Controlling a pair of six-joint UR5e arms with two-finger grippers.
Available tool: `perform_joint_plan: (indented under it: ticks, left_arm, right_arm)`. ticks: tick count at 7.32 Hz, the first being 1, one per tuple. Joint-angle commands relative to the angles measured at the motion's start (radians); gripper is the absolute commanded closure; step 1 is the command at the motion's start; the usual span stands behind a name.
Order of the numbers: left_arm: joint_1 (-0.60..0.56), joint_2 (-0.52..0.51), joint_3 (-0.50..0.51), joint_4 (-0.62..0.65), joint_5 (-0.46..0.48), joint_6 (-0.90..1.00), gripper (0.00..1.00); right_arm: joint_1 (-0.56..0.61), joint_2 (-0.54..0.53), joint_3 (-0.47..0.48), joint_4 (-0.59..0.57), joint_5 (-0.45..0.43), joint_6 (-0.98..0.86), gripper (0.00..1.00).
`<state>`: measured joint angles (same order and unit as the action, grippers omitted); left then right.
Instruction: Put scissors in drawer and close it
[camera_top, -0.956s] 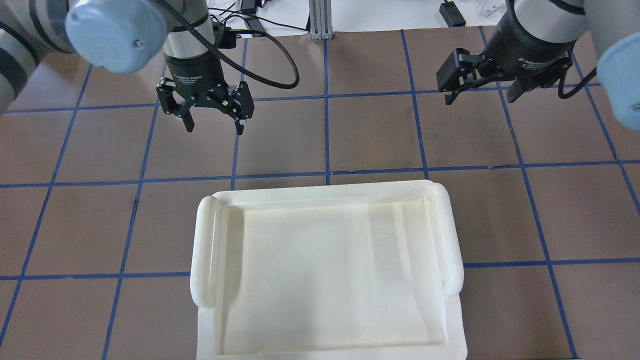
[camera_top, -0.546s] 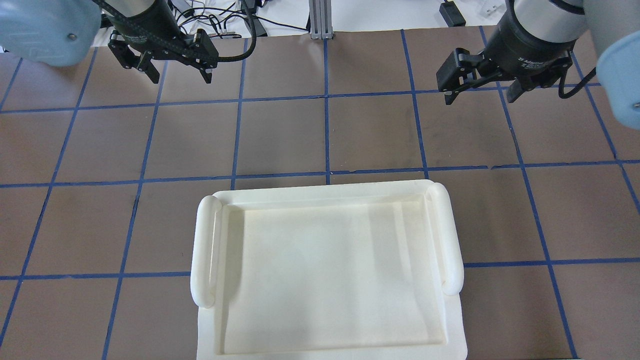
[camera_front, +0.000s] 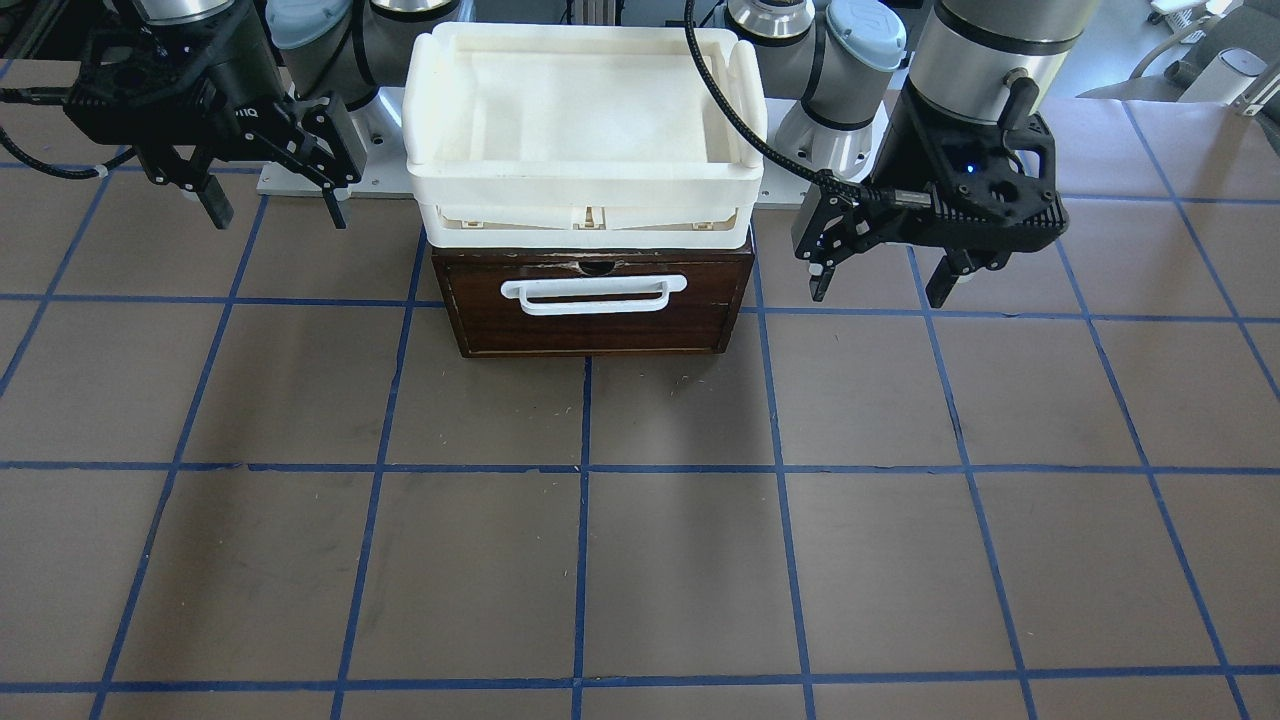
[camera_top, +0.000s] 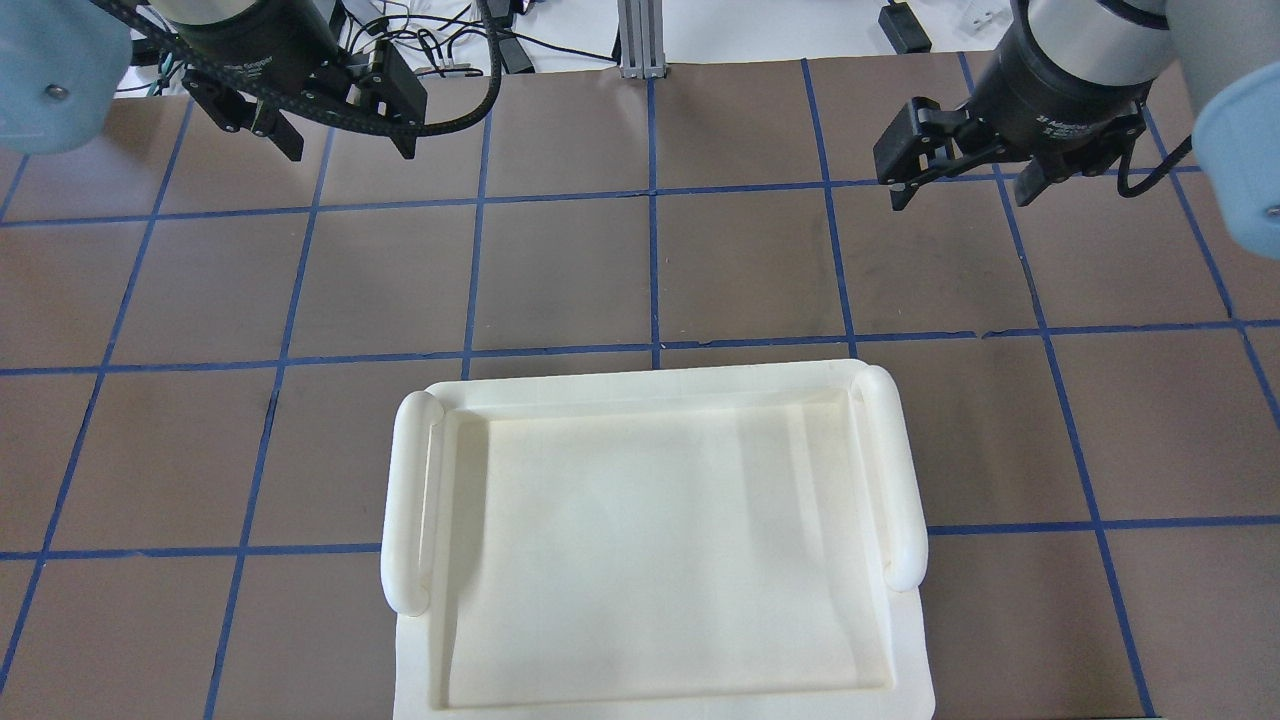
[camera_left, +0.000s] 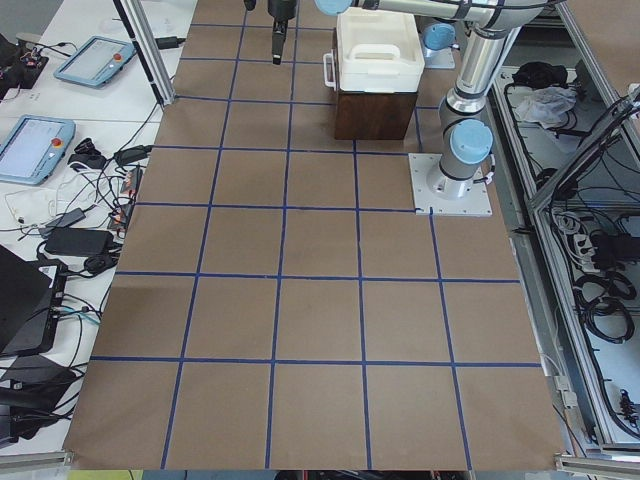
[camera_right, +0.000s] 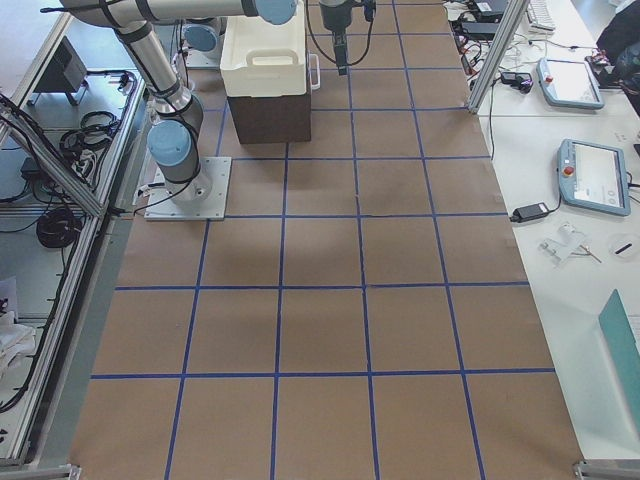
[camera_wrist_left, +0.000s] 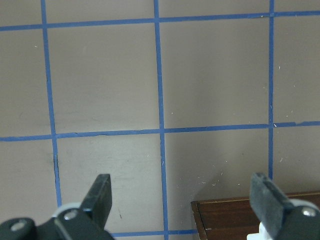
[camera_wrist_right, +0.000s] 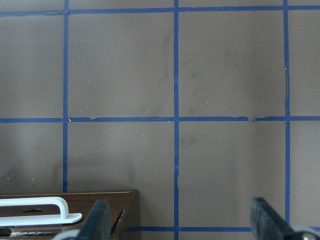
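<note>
Tech: Step in hand?
Lead: Likely finished. The drawer (camera_front: 595, 315) is shut; the scissors appear in no view. The left gripper (camera_front: 880, 290) and right gripper (camera_front: 275, 215) hang wide, empty.
Tech: Next move?
Lead: Probably none.

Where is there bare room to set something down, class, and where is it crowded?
Bare: the table in front of the drawer, out to the operators' edge. Crowded: either side of the drawer, where the left gripper and right gripper hover open; the tray caps it.
</note>
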<state>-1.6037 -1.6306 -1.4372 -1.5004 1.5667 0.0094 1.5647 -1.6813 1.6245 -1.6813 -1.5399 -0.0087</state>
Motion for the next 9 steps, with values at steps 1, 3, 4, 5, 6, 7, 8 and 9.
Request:
perform_joint_plan:
  ticks: [1, 3, 4, 5, 6, 7, 8, 9]
  left_arm:
    - [0.001, 0.020, -0.014, -0.003, -0.010, 0.004, 0.00]
    - [0.005, 0.023, -0.026, 0.003, 0.001, 0.006, 0.00]
    - [0.005, 0.038, -0.029, -0.009, 0.001, -0.003, 0.00]
    - [0.008, 0.040, -0.029, -0.009, -0.010, -0.008, 0.00]
    - [0.008, 0.038, -0.028, -0.007, -0.014, -0.040, 0.00]
    - [0.014, 0.041, -0.028, -0.012, -0.017, -0.048, 0.00]
    - [0.011, 0.040, -0.028, -0.039, -0.023, -0.048, 0.00]
    - [0.014, 0.025, -0.028, -0.041, -0.020, -0.051, 0.00]
  right_arm:
    - [0.000, 0.000, 0.000, 0.000, 0.001, 0.001, 0.00]
    - [0.000, 0.000, 0.000, 0.000, 0.001, 0.001, 0.00]
    - [0.000, 0.000, 0.000, 0.003, -0.002, 0.000, 0.00]
    - [0.000, 0.000, 0.000, 0.003, -0.002, 0.000, 0.00]
    - [0.000, -0.001, 0.014, 0.002, -0.002, 0.000, 0.00]
    - [0.000, -0.001, 0.018, -0.001, 0.000, 0.000, 0.00]
    - [-0.002, -0.001, 0.020, -0.001, -0.005, 0.000, 0.00]
    - [-0.002, -0.003, 0.020, 0.000, -0.006, 0.000, 0.00]
